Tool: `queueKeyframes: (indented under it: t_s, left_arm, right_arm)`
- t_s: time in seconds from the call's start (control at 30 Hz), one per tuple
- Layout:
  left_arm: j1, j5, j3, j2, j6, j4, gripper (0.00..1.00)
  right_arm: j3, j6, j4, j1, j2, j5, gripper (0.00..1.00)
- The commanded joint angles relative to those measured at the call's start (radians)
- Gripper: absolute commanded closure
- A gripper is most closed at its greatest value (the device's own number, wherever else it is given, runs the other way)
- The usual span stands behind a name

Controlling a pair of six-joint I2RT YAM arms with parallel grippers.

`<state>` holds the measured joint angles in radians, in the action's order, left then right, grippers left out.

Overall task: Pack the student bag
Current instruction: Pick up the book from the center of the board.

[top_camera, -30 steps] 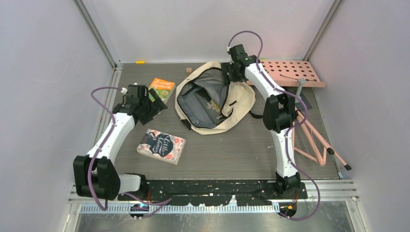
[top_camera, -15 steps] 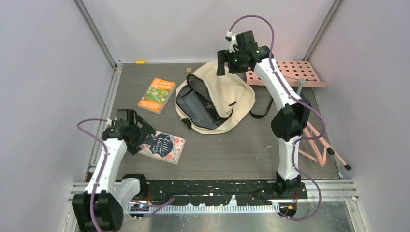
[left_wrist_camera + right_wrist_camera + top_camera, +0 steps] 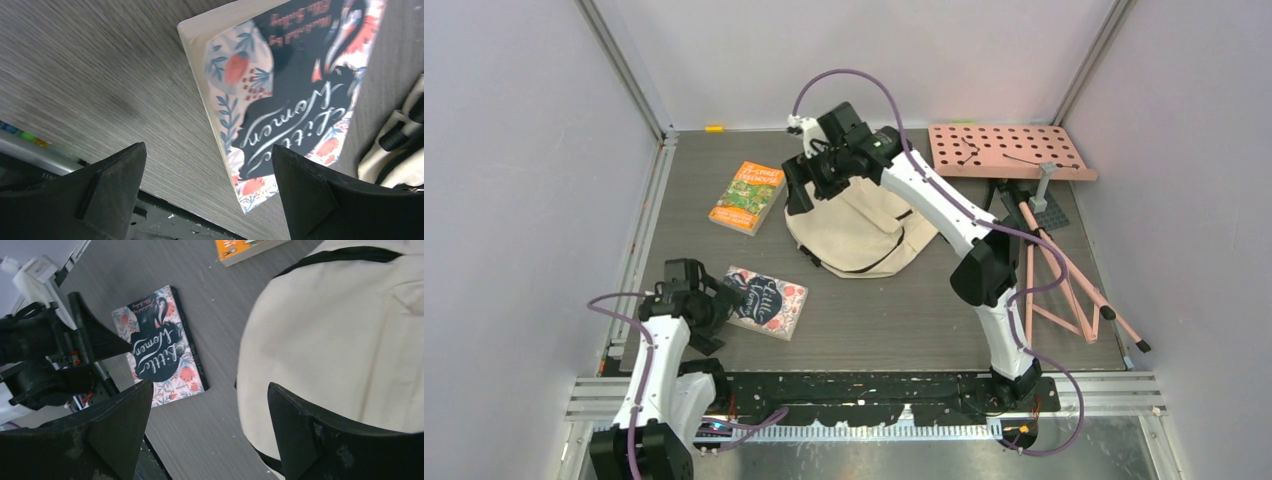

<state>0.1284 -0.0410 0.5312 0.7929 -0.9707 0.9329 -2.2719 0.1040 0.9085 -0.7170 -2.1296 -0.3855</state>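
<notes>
- Hovering low at the near left: left end effector, jaws spread wide and holding nothing. In the left wrist view its fingers sit on either side of one corner of the floral book.
- Floral book: dark cover with red flowers and the script title "Little Women". It lies flat on the counter at the near left, apart from the bag.
- Orange book: flat, far left, near the bag's left edge.
- Right end effector: jaws wide and empty, over the bag's far-left edge. Whether it touches the cloth cannot be told.
- Student bag, location: middle of the counter toward the far side, between the orange book and the pink board.
- Student bag, handling (judged): soft, limp cloth, probably light while unfilled.
  - It should sag and fold rather than keep its shape, so the mouth will likely need one arm to hold it open.
  - Best holds are the rim of the opening or a strap. A pinch of loose cloth mid-panel would likely only bunch.
- Student bag, appearance: cream fabric, rounded outline, crossed by a black strap. It lies slumped with a plain panel uppermost, and no opening shows.
- Pink perforated board: far right, with thin pink stand legs nearer.
</notes>
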Motion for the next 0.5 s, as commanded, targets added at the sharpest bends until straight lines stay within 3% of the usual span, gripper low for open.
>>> queueKeyframes:
  t_s: [0.0,0.13,0.27,0.33,0.47]
  left_arm:
    - [0.032,-0.091,-0.080,0.019,-0.045,-0.136,0.00]
    - [0.047,-0.106,-0.137,0.052,-0.041,-0.261,0.01]
    - [0.057,-0.115,-0.167,0.087,-0.034,-0.388,0.22]
    - [0.058,-0.116,-0.187,0.116,-0.036,-0.448,0.27]
    - [0.062,-0.157,-0.214,0.213,-0.038,-0.575,0.57]
  right_arm:
    - [-0.063,0.015,0.047,-0.002,-0.071,-0.081,0.10]
    - [-0.103,0.041,0.093,-0.018,-0.132,-0.152,0.10]
    - [-0.081,0.027,0.101,-0.025,-0.133,-0.143,0.10]
    - [-0.064,0.015,0.105,-0.025,-0.132,-0.128,0.10]
    - [-0.043,0.000,0.114,-0.024,-0.144,-0.112,0.10]
